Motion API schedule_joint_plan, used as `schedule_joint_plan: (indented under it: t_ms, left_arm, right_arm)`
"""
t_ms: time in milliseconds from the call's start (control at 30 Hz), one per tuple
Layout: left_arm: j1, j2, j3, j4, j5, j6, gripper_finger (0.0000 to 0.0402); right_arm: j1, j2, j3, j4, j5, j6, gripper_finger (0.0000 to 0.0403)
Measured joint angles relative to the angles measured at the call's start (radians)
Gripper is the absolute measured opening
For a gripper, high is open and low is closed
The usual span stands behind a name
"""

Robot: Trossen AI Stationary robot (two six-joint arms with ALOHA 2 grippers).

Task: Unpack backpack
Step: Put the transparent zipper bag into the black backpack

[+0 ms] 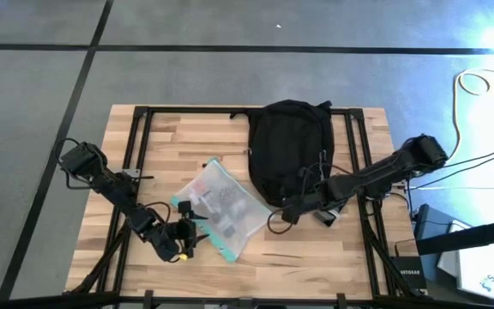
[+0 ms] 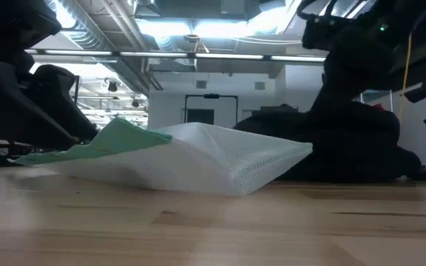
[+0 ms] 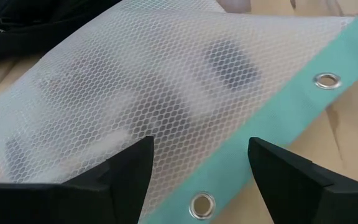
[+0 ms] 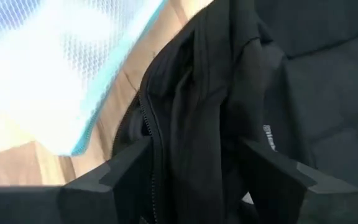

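Observation:
The black backpack (image 1: 290, 146) lies on the far middle of the wooden table. The clear mesh pouch with a teal edge (image 1: 221, 206) lies in front of it, its teal edge (image 2: 117, 137) raised off the wood. My left gripper (image 1: 185, 242) is open at the pouch's near-left edge. In the left wrist view the teal edge with its eyelets (image 3: 266, 118) runs between the fingers. My right gripper (image 1: 283, 213) has closed partway at the backpack's near edge, its fingers on either side of a black fold with a zipper (image 4: 191, 112). My left gripper reaches low toward the pouch's teal edge (image 3: 229, 162) from the table's near left. Whether a finger touches the pouch, I cannot tell. My right gripper slants down over the backpack's near edge with the black fold (image 4: 197, 155) in its gap. Whether the fingers touch that fold, I cannot tell.
Black frame rails (image 1: 135, 146) run along the table's left and right sides. A small dark and white object (image 1: 328, 219) lies beside my right gripper. Cables and boxes (image 1: 478, 257) sit off the table's right edge. Bare wood (image 1: 316, 266) shows at the near right.

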Motion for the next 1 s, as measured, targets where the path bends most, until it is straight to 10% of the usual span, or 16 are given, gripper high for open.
schedule_joint_plan:
  t_ms: [1000]
  left_arm:
    - [0.0,0.0,0.0,0.0,0.011,-0.02,0.0247]
  right_arm:
    - [0.0,0.008,0.0,-0.311,0.176,-0.124,0.0218]
